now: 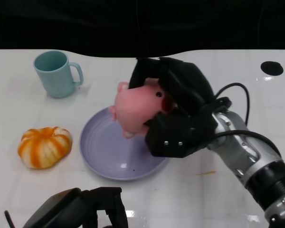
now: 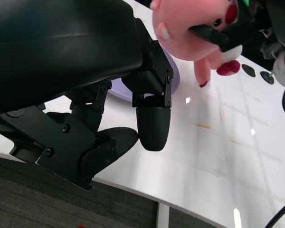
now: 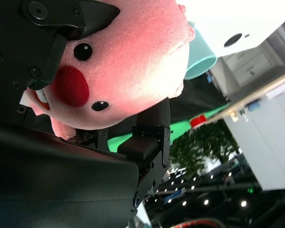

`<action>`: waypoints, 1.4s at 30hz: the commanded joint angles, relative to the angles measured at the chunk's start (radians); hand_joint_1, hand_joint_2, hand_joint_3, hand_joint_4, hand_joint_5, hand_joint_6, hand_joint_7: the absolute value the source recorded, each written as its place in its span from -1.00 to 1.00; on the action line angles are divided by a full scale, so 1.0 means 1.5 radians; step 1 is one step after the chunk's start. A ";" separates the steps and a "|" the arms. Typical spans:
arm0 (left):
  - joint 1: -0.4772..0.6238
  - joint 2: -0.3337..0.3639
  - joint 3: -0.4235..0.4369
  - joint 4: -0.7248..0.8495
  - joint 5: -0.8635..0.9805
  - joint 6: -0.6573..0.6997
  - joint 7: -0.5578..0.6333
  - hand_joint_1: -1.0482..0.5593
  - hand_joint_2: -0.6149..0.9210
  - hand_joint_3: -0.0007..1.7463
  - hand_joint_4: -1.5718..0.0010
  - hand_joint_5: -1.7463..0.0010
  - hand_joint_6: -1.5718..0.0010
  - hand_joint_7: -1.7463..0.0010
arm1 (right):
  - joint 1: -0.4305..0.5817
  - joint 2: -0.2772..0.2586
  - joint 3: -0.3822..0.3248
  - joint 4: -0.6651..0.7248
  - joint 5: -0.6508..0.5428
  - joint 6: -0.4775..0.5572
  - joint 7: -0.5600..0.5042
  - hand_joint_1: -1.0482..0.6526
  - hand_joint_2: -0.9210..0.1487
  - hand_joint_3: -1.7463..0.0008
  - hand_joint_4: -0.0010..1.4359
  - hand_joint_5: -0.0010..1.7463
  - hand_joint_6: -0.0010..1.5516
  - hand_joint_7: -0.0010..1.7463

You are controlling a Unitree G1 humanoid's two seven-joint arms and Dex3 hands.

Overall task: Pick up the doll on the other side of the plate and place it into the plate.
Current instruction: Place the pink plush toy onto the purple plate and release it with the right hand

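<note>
One pink plush doll, clearly soft, light and squishy, sits grasped around its body by the right hand, hovering mid-frame over the purple plate. Left hand idles released, lower left.

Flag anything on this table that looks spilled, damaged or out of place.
Nothing is spilled or broken. The only oddity is a small orange smear on the white table just right of the purple plate. The mug stands upright, and the right hand holds the pink doll over the plate.
</note>
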 commanded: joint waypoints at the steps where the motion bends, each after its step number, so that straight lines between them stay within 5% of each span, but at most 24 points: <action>1: 0.001 -0.001 -0.002 -0.008 0.006 0.004 0.007 0.10 0.54 0.23 0.13 -0.89 0.17 -0.62 | -0.042 0.015 0.012 0.031 -0.010 0.003 -0.007 -0.02 0.29 -0.66 0.34 1.00 -0.04 1.00; 10: 0.004 -0.009 -0.009 -0.015 0.017 0.010 0.009 0.09 0.55 0.24 0.12 -0.89 0.17 -0.61 | -0.079 0.062 0.030 0.111 -0.001 -0.013 0.002 -0.02 0.16 -0.40 0.37 1.00 -0.04 0.89; 13: 0.002 -0.011 -0.010 -0.018 0.018 0.014 0.007 0.09 0.55 0.24 0.13 -0.89 0.17 -0.61 | -0.084 0.066 0.034 0.115 0.005 -0.010 0.031 -0.02 0.03 -0.22 0.29 1.00 0.13 0.23; 16: 0.001 -0.012 -0.012 -0.018 0.022 0.013 0.008 0.11 0.54 0.24 0.13 -0.90 0.17 -0.62 | -0.085 0.060 0.042 0.108 0.009 -0.003 0.087 -0.15 -0.62 0.46 -0.14 0.41 -0.02 -0.69; 19: 0.001 -0.014 -0.014 -0.018 0.026 0.014 0.008 0.11 0.54 0.24 0.13 -0.89 0.17 -0.62 | -0.085 0.050 0.056 0.089 0.002 0.016 0.152 -0.46 -0.96 0.77 -0.68 -0.30 -0.47 -0.97; 22: 0.000 -0.014 -0.013 -0.018 0.026 0.015 0.007 0.12 0.53 0.24 0.14 -0.88 0.17 -0.61 | -0.081 0.040 0.061 0.071 0.000 0.024 0.190 -0.63 -1.00 0.79 -0.94 -0.46 -0.72 -0.99; 28: 0.000 -0.013 -0.011 -0.013 0.027 0.009 0.009 0.12 0.53 0.23 0.11 -0.88 0.16 -0.59 | -0.068 0.022 0.072 0.039 -0.008 0.040 0.223 -0.81 -1.00 0.71 -1.00 -0.81 -0.91 -0.98; 42: -0.001 -0.012 -0.010 -0.014 0.026 0.011 0.006 0.11 0.53 0.25 0.12 -0.88 0.16 -0.60 | -0.028 -0.032 0.071 -0.064 -0.009 0.051 0.269 -0.87 -1.00 0.67 -1.00 -0.80 -0.95 -1.00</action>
